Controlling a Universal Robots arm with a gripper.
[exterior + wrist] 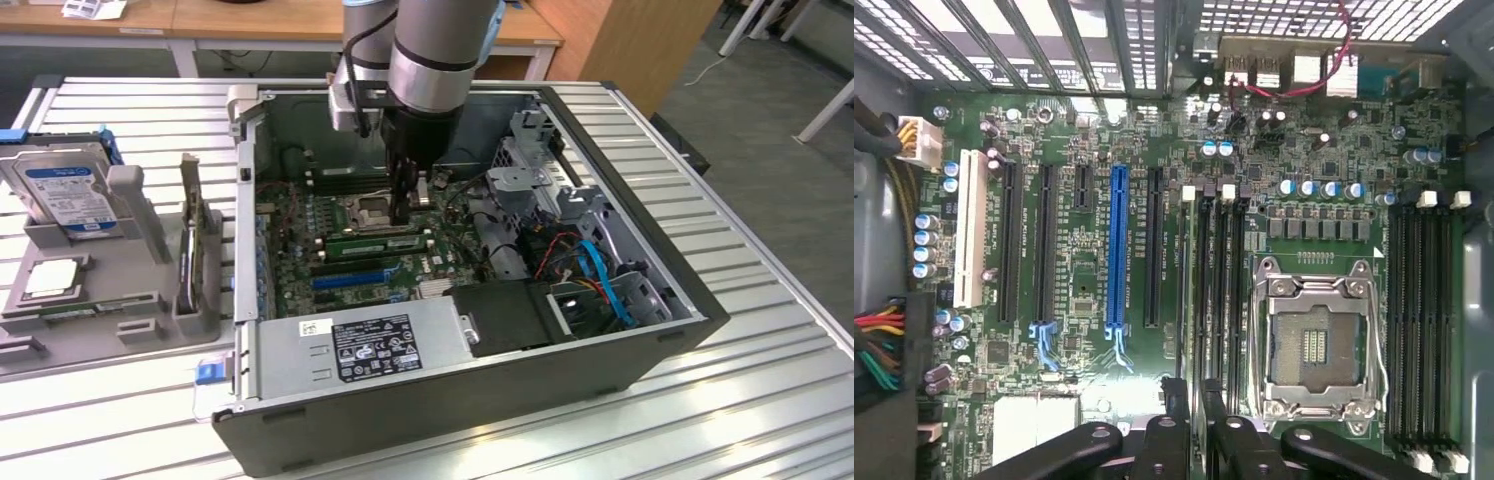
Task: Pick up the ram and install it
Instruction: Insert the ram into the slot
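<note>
Green board with a row of dark chips: we list this as the ram [378, 243]. It stands on edge in the bank of memory slots just beside the open processor socket [371, 210], on the side toward the grey power supply [360, 345]. By its upright stance we judge it seated or nearly so. Whether the latches have closed is too fine to read.

- Long axis: runs from the exterior view's left to its right, parallel to the neighbouring black slots [1219, 290].
- Pincer [411, 205]: reaches straight down into the computer case [641, 350] on the single arm, just over the socket's edge. The ram lies just beside it, on the power-supply side, with the end at the exterior view's right nearest. In the wrist view the pincer [1194, 425] lines up with the slot bank. We cannot tell whether it grips the ram, rests against it or hangs free.
- Second slot bank [1424, 320]: on the socket's far side, appears empty.
- Grey fixture tray [80, 330]: on the counter [747, 400], at the exterior view's left, right beside the case. It carries a hard drive [60, 190] and a square silver processor chip [54, 278].
</note>
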